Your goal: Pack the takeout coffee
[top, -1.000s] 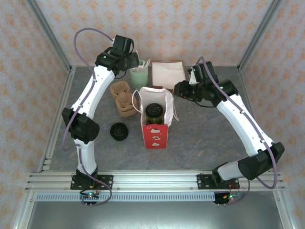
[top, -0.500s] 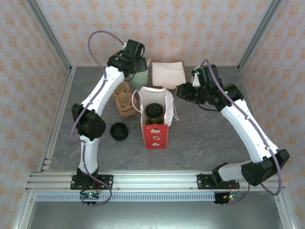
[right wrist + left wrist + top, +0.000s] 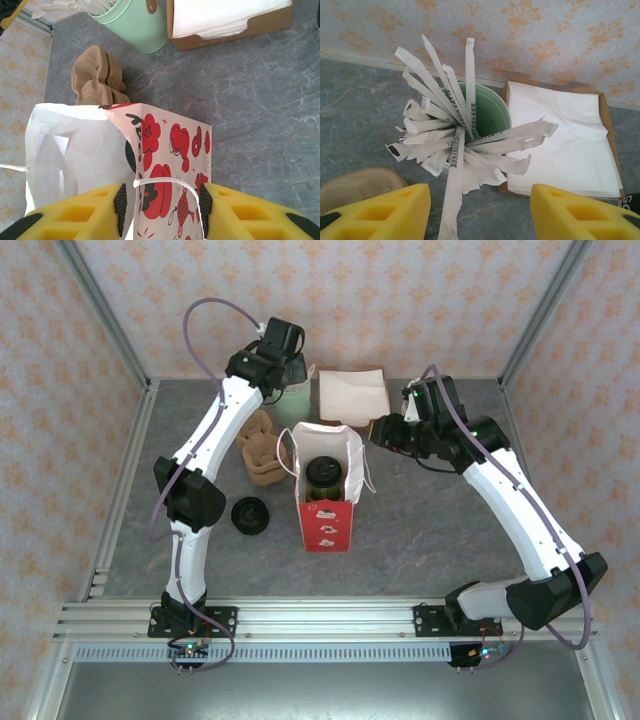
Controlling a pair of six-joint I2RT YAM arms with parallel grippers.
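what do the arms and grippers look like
The left arm and right arm have white links with black joint housings, and a grey-purple cable loops outside each. The left gripper and right gripper have chunky yellow fingers with moulded recesses. The right gripper's fingers carry black inner pads.

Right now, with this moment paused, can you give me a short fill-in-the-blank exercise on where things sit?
1. The coffee cup stands ____ the paper bag.
2. The left gripper hovers over the mint-green cup of wrapped utensils with its jaws ____.
3. In the top view, the black lid lies to the ____ of the bag.

Missing words: inside; open; left.
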